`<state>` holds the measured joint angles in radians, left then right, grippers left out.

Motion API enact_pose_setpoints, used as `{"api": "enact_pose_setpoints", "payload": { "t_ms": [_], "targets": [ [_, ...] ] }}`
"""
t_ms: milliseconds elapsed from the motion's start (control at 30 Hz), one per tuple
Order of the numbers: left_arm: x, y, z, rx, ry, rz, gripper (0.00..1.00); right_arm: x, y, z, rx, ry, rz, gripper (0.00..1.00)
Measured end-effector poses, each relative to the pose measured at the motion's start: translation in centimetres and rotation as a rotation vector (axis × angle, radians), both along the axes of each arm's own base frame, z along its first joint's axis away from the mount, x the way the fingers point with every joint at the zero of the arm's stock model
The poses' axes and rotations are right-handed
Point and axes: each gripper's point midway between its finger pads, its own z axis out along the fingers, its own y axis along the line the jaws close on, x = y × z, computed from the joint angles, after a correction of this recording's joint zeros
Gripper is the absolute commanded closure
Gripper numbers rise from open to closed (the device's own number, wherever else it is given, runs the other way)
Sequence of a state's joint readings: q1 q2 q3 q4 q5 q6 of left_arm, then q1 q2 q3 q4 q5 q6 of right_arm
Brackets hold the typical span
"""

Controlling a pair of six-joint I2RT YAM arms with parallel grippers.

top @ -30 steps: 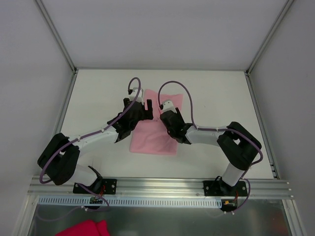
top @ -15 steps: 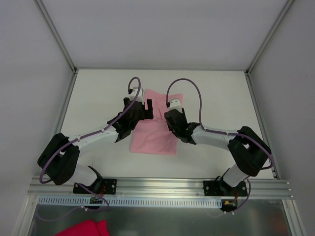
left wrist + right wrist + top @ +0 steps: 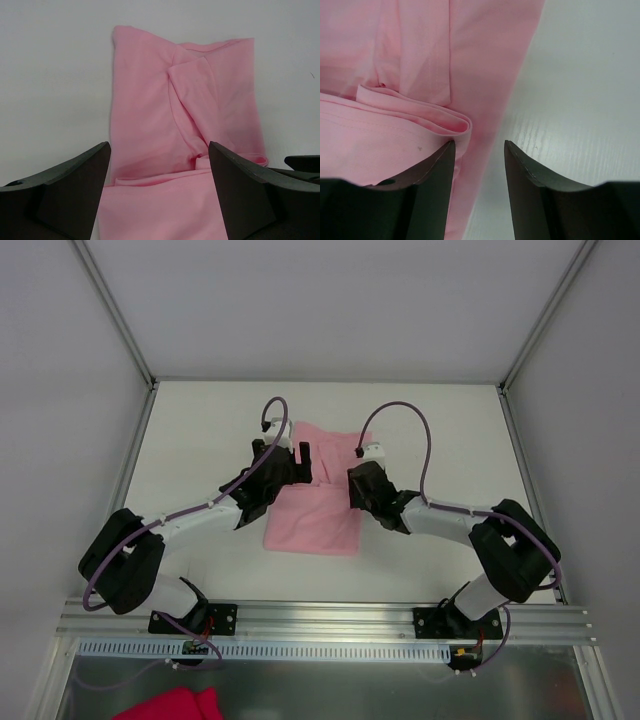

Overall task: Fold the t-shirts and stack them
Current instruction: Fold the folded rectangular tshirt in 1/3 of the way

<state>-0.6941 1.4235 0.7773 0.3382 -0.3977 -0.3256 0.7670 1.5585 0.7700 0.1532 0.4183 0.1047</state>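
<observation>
The pale pink t-shirt (image 3: 318, 512) lies partly folded on the white table, its near end folded up to the middle. It also shows in the left wrist view (image 3: 185, 115) and the right wrist view (image 3: 395, 65). My left gripper (image 3: 303, 462) is open over the shirt's left edge, at the fold line (image 3: 155, 175), holding nothing. My right gripper (image 3: 360, 480) is open at the shirt's right edge; in the right wrist view (image 3: 479, 150) its jaws straddle the edge of the cloth beside a rolled fold (image 3: 455, 122).
White table (image 3: 450, 430) with grey walls at the back and sides. A metal rail (image 3: 320, 620) runs along the near edge. A deep magenta cloth (image 3: 170, 705) lies below the rail at bottom left.
My right gripper has moved to the right, from over the shirt's middle to its right edge. The left gripper and the shirt have stayed in place.
</observation>
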Motion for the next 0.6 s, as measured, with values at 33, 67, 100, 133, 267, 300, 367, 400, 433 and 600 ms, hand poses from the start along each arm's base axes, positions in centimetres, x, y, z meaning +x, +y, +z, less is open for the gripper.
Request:
{"api": "enact_pose_setpoints", "payload": {
  "t_ms": [33,67,100,133,267,300,367,400,433,600],
  "targets": [
    [0.0,0.0,0.0,0.000,0.000,0.000,0.19,0.0,0.1,-0.1,0.012,0.004,0.006,0.52],
    [0.0,0.0,0.0,0.000,0.000,0.000,0.19,0.1,0.2,-0.1,0.025,0.007,0.013,0.52],
    [0.0,0.0,-0.1,0.001,0.001,0.000,0.19,0.2,0.3,-0.1,0.037,0.010,0.018,0.52],
    [0.1,-0.1,-0.2,0.002,0.003,0.000,0.19,0.3,0.4,0.0,0.047,0.012,0.022,0.53],
    [0.2,-0.1,-0.4,0.006,0.006,0.001,0.19,0.5,0.9,0.2,0.091,0.016,0.036,0.53],
    [0.2,-0.1,-0.3,0.006,0.006,0.001,0.19,0.6,1.0,0.3,0.106,0.016,0.040,0.53],
    [0.2,-0.1,-0.3,0.006,0.006,0.001,0.19,0.6,1.3,0.2,0.131,0.020,0.052,0.53],
    [0.2,-0.1,-0.4,0.006,0.006,0.001,0.19,0.5,1.4,0.1,0.143,0.024,0.058,0.53],
    [0.2,-0.1,-0.4,0.006,0.006,0.001,0.19,0.5,1.5,0.1,0.154,0.030,0.063,0.53],
    [0.2,-0.1,-0.5,0.009,0.009,0.001,0.19,0.5,2.0,0.2,0.200,0.048,0.088,0.54]
  ]
}}
